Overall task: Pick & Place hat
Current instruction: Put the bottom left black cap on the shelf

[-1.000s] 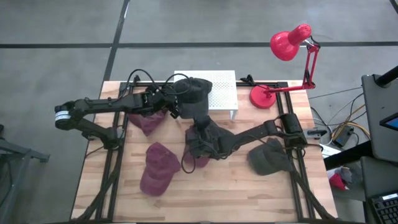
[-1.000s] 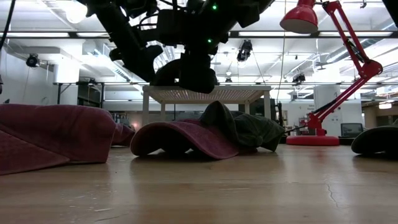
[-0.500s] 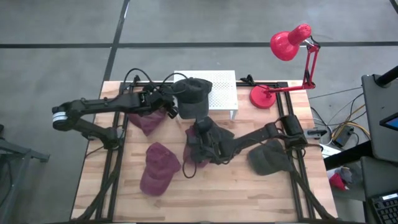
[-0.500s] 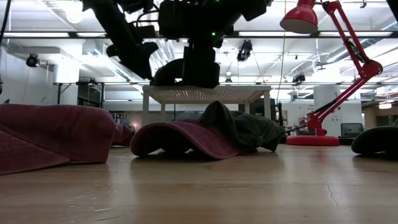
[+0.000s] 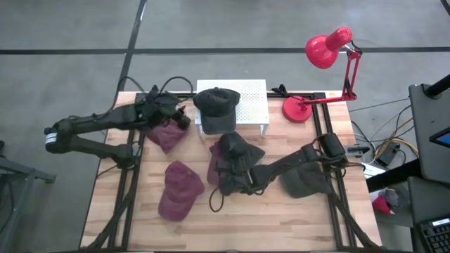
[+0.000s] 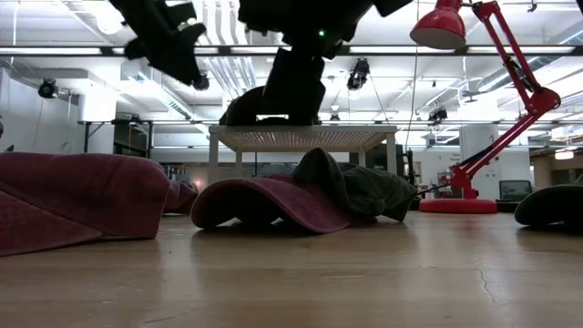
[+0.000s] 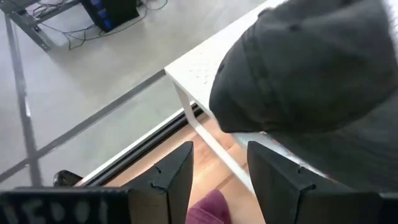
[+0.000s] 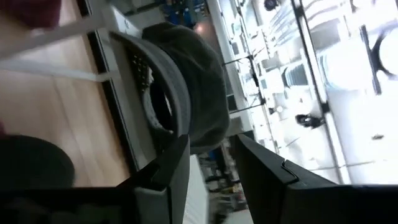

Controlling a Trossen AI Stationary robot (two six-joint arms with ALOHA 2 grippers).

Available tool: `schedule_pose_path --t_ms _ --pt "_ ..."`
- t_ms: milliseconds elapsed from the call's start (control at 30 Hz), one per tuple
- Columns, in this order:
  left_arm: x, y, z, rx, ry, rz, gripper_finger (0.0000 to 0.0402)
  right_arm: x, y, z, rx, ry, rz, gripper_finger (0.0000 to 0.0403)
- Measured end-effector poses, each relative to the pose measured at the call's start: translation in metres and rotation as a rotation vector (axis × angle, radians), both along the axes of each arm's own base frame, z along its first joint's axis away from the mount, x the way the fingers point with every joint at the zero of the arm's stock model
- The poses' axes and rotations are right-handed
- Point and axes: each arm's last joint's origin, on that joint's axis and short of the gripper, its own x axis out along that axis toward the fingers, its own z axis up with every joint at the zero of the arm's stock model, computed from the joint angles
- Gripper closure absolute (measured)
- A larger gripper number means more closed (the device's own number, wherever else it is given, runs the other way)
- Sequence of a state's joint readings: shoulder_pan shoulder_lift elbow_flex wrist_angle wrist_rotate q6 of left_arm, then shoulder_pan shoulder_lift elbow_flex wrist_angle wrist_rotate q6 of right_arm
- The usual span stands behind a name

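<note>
A dark grey hat [image 5: 216, 105] rests crown-up on the white perforated rack [image 5: 252, 102] at the table's far middle, its brim hanging over the rack's near edge. It also shows in the left wrist view [image 7: 311, 68] and the right wrist view [image 8: 193, 87]. My left gripper [image 5: 184, 117] is open and empty just left of the rack, its fingers [image 7: 171, 180] apart and short of the hat. My right gripper [image 8: 208, 168] is open and empty, near of the rack above the middle hats, facing the hat.
An olive hat [image 5: 242, 151] lies over a maroon hat [image 5: 214, 169] in the table's middle. Two more maroon hats lie at the left [image 5: 167, 137] and near left [image 5: 179, 190]. A dark hat [image 5: 306, 179] lies right. A red desk lamp [image 5: 302, 107] stands far right.
My left gripper has let go of the dark grey hat and drawn back up and toward the table's left. The hat still lies on the rack, where it lay before. My right gripper has drawn back from the hat toward the near edge.
</note>
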State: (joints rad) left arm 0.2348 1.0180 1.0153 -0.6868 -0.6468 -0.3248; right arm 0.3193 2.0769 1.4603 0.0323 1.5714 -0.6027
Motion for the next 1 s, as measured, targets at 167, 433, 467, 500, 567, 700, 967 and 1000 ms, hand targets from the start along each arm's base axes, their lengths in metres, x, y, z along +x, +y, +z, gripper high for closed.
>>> schedule_pose_path --t_ms 167,433,467,500,567,700,967,1000 --pt "-0.015 -0.032 0.015 0.052 -0.121 -0.03 0.0239 -0.007 0.021 -0.002 0.081 -0.224 0.052 0.0299" --pt "-0.02 -0.087 0.018 0.004 -0.259 -0.208 0.0239 -0.015 0.079 -0.008 0.878 -0.667 0.448 0.0332" --pt "-0.019 -0.095 0.017 -0.011 -0.264 -0.239 0.0239 -0.014 0.084 -0.013 1.004 -0.667 0.482 0.0336" --pt "-0.019 -0.102 0.015 -0.031 -0.272 -0.267 0.0239 -0.014 0.088 -0.018 1.096 -0.649 0.503 0.034" --pt "-0.016 -0.119 0.01 -0.075 -0.293 -0.307 0.0239 -0.015 0.096 -0.031 1.21 -0.613 0.505 0.0347" --pt "-0.016 -0.15 0.001 -0.148 -0.333 -0.36 0.0239 -0.026 0.114 -0.032 1.34 -0.566 0.512 0.0355" --pt "-0.023 -0.2 -0.016 -0.287 -0.416 -0.401 0.0239 -0.045 0.12 0.017 1.752 -0.519 0.532 0.0357" --pt "-0.025 -0.204 -0.017 -0.296 -0.432 -0.398 0.0239 -0.046 0.116 0.028 1.774 -0.531 0.55 0.0356"
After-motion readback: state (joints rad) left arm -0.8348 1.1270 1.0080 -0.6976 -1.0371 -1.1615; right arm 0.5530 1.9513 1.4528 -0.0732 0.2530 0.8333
